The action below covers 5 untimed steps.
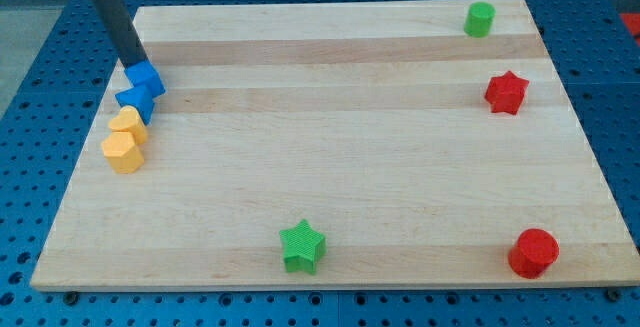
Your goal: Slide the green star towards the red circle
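Note:
The green star (302, 245) lies near the view's bottom edge of the wooden board, a little left of the middle. The red circle (533, 253) is a short red cylinder at the bottom right, far to the star's right at about the same height. My tip (133, 64) is at the board's upper left, touching the top of a blue cube (146, 78), far from the green star.
A second blue block (135, 100), a yellow block (129, 124) and a yellow hexagon (123, 152) line up below the blue cube. A green cylinder (480, 18) and a red star (506, 92) sit at the right. The wooden board (330, 137) rests on a blue perforated table.

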### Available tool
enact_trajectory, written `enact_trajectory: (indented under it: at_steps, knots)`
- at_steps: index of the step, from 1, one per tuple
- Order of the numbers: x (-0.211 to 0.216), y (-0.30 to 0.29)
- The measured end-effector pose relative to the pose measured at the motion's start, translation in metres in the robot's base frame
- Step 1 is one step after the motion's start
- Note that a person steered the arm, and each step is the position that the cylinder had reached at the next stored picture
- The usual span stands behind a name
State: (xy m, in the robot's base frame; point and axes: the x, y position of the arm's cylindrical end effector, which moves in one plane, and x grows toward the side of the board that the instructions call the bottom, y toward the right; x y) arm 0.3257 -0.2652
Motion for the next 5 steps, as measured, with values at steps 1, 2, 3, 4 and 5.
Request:
enact_trajectory:
  at_steps: [1,2,3,4,5]
  knots:
    - [-0.002,0.000]
    - [-0.020,0.010]
    - [-0.042,0.073]
    - [-0.045,0.107]
    - [-0.016,0.113]
